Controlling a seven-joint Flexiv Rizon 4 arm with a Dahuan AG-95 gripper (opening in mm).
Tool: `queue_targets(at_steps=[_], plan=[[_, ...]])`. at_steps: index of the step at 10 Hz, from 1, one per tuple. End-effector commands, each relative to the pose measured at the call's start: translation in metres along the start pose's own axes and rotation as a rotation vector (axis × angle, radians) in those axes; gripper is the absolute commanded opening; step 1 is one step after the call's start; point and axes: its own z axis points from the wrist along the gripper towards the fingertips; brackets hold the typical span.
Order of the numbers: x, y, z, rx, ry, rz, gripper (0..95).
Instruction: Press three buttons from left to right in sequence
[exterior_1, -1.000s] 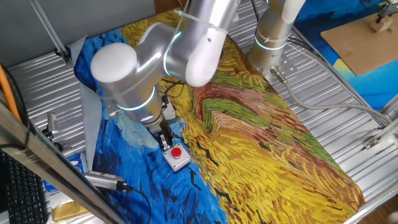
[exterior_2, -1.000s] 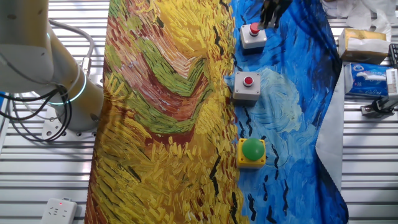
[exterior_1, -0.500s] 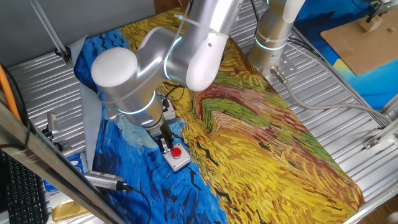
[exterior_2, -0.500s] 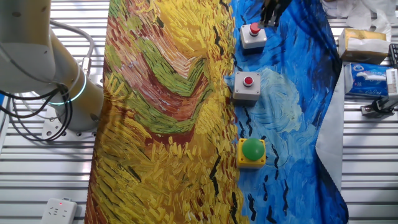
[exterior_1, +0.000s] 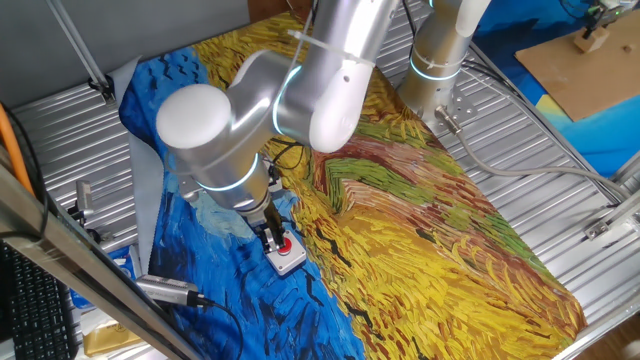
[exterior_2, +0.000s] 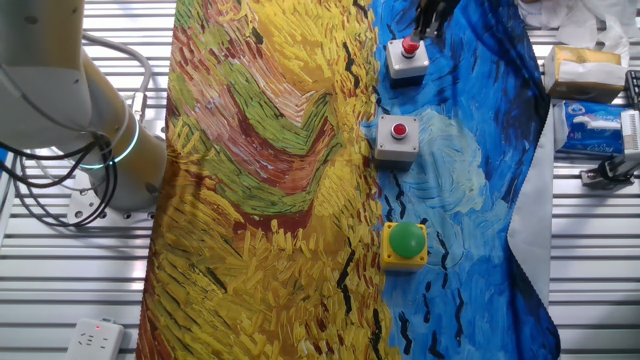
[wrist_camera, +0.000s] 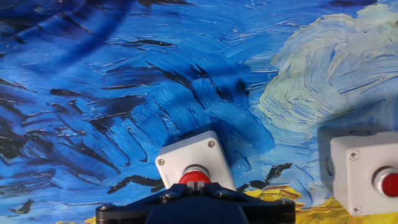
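Your gripper hangs right over the red-capped button nearest the front edge of the painted cloth, its tip down at the cap in one fixed view. In the other fixed view the gripper enters from the top edge and its dark tip sits beside that same button; you cannot tell there whether it touches the cap. In the hand view only the dark underside of the gripper shows along the bottom edge, with the button's red cap partly hidden behind it. The gripper is closed, its fingertips together.

The three buttons stand in a line on the blue part of the cloth that covers the surface. The second red button, on a light grey base, sits near the first. The green button on its yellow base stands farther along, apart from both. In the hand view the second red button shows at the right edge.
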Motion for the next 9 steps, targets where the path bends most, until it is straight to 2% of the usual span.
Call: queue_targets(at_steps=[1, 4, 9], plan=[[-0.001, 0.000, 0.003, 0.002, -0.002, 0.002, 0.0], [-0.002, -0.001, 0.012, 0.002, -0.007, 0.003, 0.0], [-0.003, -0.003, 0.017, -0.002, -0.003, 0.009, 0.0]])
